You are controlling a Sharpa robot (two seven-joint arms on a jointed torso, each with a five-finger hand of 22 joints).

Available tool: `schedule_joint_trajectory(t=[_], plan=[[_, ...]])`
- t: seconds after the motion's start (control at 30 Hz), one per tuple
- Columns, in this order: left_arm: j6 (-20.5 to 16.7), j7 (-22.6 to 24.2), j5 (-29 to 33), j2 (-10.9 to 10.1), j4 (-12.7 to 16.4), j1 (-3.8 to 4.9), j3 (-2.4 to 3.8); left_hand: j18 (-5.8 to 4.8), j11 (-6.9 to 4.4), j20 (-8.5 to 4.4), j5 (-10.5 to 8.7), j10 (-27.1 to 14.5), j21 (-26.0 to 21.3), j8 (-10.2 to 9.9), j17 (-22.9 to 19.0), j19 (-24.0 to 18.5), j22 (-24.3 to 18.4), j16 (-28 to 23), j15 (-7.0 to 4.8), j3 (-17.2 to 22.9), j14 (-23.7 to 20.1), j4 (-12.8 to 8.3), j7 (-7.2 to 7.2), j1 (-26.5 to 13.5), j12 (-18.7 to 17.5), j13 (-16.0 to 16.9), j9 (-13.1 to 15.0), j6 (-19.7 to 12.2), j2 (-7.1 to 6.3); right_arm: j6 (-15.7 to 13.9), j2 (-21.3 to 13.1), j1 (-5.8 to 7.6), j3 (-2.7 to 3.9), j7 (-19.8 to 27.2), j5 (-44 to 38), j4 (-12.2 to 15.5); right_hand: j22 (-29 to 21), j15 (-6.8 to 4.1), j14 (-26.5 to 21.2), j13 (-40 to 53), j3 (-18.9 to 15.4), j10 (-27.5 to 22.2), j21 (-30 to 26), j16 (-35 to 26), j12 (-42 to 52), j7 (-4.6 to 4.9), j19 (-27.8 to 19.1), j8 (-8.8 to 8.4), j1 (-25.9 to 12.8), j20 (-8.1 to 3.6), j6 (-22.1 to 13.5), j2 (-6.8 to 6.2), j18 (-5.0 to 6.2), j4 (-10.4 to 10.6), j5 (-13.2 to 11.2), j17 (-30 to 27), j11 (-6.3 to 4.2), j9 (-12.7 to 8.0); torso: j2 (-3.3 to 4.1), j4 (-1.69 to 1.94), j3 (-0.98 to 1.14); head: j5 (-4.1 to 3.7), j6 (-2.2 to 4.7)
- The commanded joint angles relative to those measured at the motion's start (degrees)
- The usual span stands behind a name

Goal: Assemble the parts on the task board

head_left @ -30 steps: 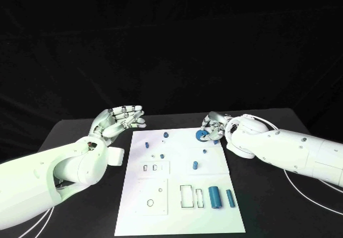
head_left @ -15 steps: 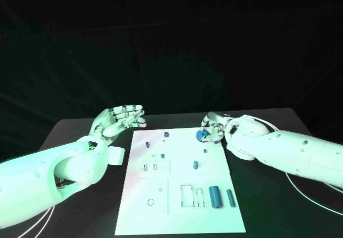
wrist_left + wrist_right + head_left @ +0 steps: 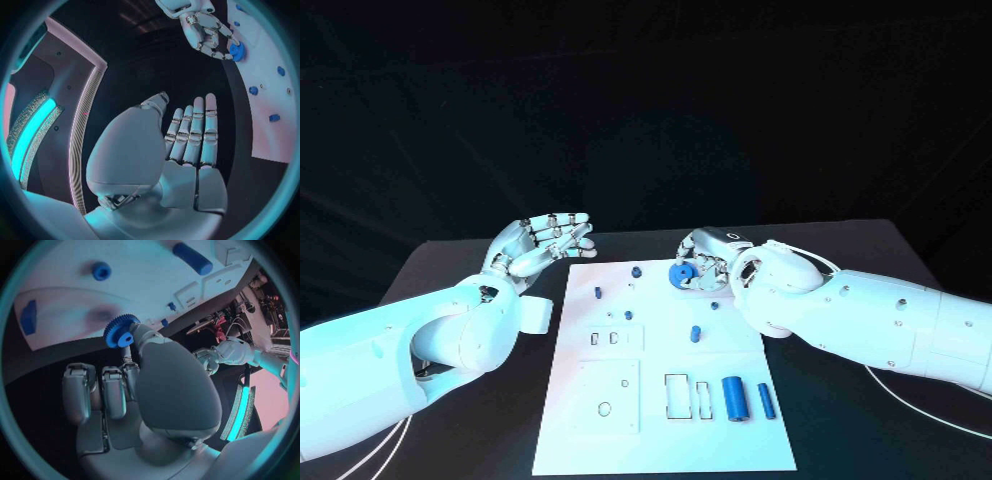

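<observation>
The white task board (image 3: 661, 440) lies in the middle of the black table. My right hand (image 3: 711, 258) hovers over the board's far end and pinches a blue gear (image 3: 681, 275) between thumb and a finger. In the right wrist view the gear (image 3: 120, 330) sits at the fingertips of that hand (image 3: 144, 385), just above the board (image 3: 75, 295). My left hand (image 3: 542, 243) is raised beside the board's far left corner, fingers straight and apart, holding nothing. The left wrist view shows this hand (image 3: 187, 145) and, beyond it, the right hand (image 3: 203, 27) with the gear (image 3: 236, 51).
A thick blue cylinder (image 3: 733, 397) (image 3: 766, 400) and a thin blue piece (image 3: 705, 400) lie at the board's near right, beside rectangular slots (image 3: 675, 393). Small blue pegs (image 3: 599, 293) (image 3: 636, 271) (image 3: 692, 333) stand on the far half. Black table borders the board on both sides.
My right hand has moved to the left with the blue gear, from the board's far right edge to over its far middle. The left hand has stayed put.
</observation>
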Motion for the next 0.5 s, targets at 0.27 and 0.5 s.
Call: schedule_joint_trajectory(t=[0.27, 0.5], plan=[[1.1, 0.1, 0.1, 0.4, 0.3, 0.14, 0.05, -0.10, 0.09, -0.11, -0.25, -0.3, 0.2, -0.3, 0.1, -0.3, 0.1, -0.2, -0.14, 0.4, -0.4, 0.0, 1.59, 0.3, -0.3, 0.0, 0.1, -0.5, -0.08, -3.6, 5.1, -0.45, 0.03, 0.3, -5.4, 0.2, 8.7, -0.43, 5.7, 5.6, 0.6, 0.2, 0.2, 0.4, 0.3, -0.76, 1.1, 1.27, -0.5, -0.41, 1.3, 0.22, -0.72, 0.0, 0.2, 13.2, -0.16, 1.7, 0.06, 0.03, -0.06, 0.29, 0.31], [1.2, 0.0, 0.1, 0.6, 0.4, 0.15, 0.05, -0.10, 0.09, -0.11, -0.25, -0.3, 0.2, -0.3, 0.1, -0.3, 0.1, -0.2, -0.14, 0.4, -0.4, 0.0, 1.59, 0.3, -0.3, 0.0, 0.1, -0.5, -0.08, -4.1, 8.9, -1.87, 0.00, 0.7, -5.2, -2.7, 8.6, -0.47, 5.8, 5.5, 0.9, 0.1, 0.2, 0.4, 0.2, -0.76, 1.0, 1.22, -0.5, -0.44, 1.2, 0.13, -0.71, -0.1, 0.2, 13.2, -0.18, 1.8, 0.14, 0.12, 0.00, 0.62, 0.04]])
